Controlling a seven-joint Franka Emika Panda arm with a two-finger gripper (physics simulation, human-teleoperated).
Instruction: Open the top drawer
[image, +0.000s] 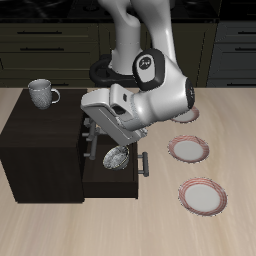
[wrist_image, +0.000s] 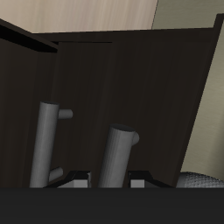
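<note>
The dark brown cabinet (image: 40, 150) stands at the left in the exterior view. Its top drawer (image: 88, 140) has a flat dark front (wrist_image: 149, 96) with a grey bar handle (wrist_image: 118, 153). My gripper (image: 98, 140) (wrist_image: 111, 178) is at the cabinet's front at the upper drawer's height. Its fingers (wrist_image: 144, 178) stand on either side of that handle and close against it. The lower drawer (image: 112, 180) is pulled out, with its own handle (image: 145, 162) and a grey bowl (image: 115, 157) inside. A second like bar (wrist_image: 44, 144) shows in the wrist view.
A grey mug (image: 41, 92) stands on the cabinet's top. Two pink-rimmed plates (image: 187, 149) (image: 202, 195) lie on the table beside the open drawer, and a third (image: 187, 116) is partly hidden behind my arm. A dark stove (image: 105, 70) is at the back.
</note>
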